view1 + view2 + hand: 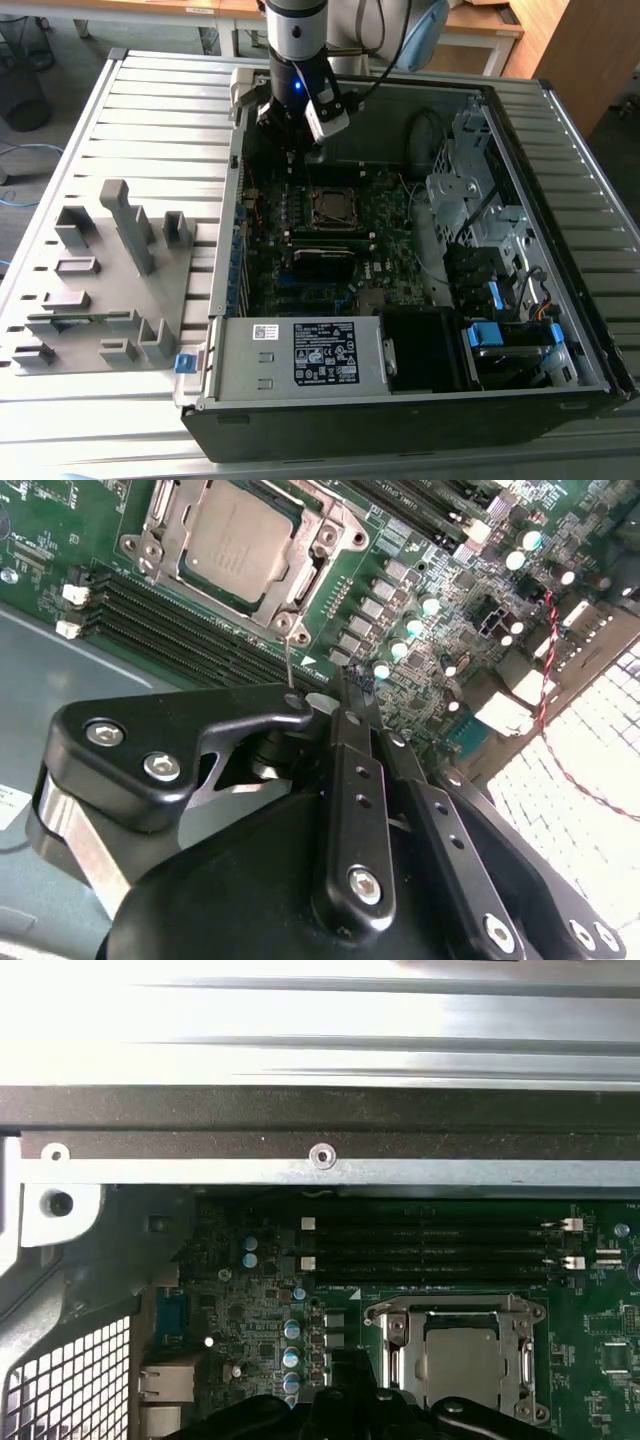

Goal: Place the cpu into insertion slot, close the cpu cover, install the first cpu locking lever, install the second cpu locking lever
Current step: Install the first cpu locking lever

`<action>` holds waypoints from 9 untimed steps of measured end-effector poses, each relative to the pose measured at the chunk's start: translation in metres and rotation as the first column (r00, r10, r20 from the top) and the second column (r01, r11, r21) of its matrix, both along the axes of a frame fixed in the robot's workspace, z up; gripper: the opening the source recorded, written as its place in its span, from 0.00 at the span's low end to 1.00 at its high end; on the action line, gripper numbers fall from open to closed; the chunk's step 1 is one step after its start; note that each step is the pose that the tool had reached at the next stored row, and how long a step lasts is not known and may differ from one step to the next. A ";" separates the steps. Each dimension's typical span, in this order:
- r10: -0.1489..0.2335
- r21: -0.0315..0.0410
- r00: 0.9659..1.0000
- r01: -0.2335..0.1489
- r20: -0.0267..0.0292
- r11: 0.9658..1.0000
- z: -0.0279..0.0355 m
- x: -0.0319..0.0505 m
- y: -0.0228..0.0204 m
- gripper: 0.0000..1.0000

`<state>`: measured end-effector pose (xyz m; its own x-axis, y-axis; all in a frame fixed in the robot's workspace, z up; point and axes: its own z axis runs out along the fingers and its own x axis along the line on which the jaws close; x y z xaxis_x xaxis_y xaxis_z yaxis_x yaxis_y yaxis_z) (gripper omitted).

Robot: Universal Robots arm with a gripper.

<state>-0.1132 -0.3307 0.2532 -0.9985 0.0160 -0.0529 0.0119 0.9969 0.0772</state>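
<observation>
We're inside the open computer case now, lying on the slatted table. The gripper hangs over the green motherboard, close to the case's far wall in the exterior view.

The cpu sits flat in the insertion slot. The cpu cover lies down around it, and the grey top shows through its window.

From the slot's corner nearest the tool, a thin locking lever stands up off the board. Its top end meets the tip of the gripper in the second wrist view. Whether the tool is open, shut or clamped on that wire, we cannot tell; it looks like contact, but the black body hides the end.

Room is tight. The long memory slots run just beside the cover's edge, and capacitors crowd the other side of the tool.

In the first wrist view the case's metal rail crosses beyond the memory slots — cover and cpu sit just beside the gripper.
</observation>
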 end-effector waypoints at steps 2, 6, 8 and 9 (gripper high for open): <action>0.000 0.000 1.000 0.000 0.000 1.000 0.0009 0.0000 0.0000 0.10; 0.000 0.039 1.000 0.000 0.001 0.999 0.0009 0.0000 0.0000 0.10; 0.000 0.050 1.000 0.000 0.002 0.999 0.0010 0.0000 0.0000 0.10; 0.000 0.050 1.000 0.000 0.002 0.999 0.0010 -0.0003 0.0000 0.10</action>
<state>-0.1135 -0.3306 0.2542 -0.9984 0.0188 -0.0538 0.0119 0.9918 0.1269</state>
